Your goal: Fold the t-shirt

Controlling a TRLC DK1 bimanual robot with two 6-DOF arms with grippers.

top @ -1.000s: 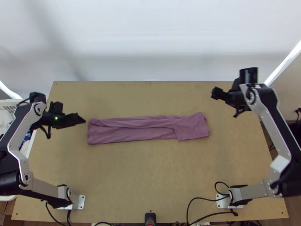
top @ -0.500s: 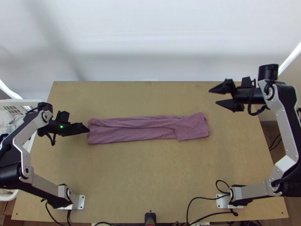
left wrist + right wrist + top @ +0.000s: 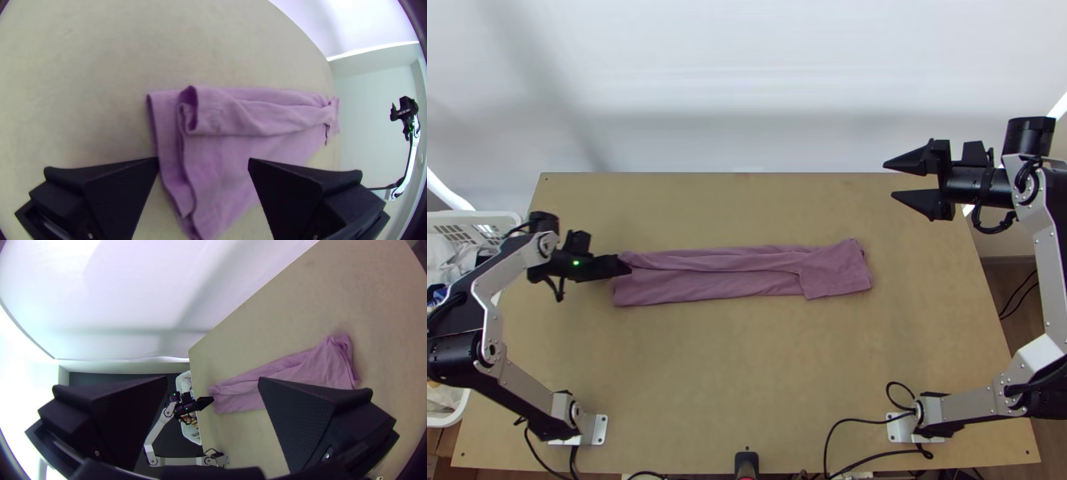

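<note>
Left gripper (image 3: 625, 267) moved right to the shirt's (image 3: 747, 285) left end since the earlier frame; right gripper (image 3: 889, 180) drawn off farther right and far. Shirt looks unmoved.

Shirt: mauve, one long narrow strip running left to right across mid-table. Folded layer along its far side, lightly creased. Squarish flap (image 3: 833, 274) on top at the right end, corner puckered at the far side. Left end shows stacked, uneven edges, upper layer curled into a small open roll.

Left gripper: fingers wide apart, one at the end's edge, one over cloth; contact can't be told. Right gripper: wide, nothing between, over the table's (image 3: 747, 376) far right. White basket (image 3: 505, 218) off the left edge.
</note>
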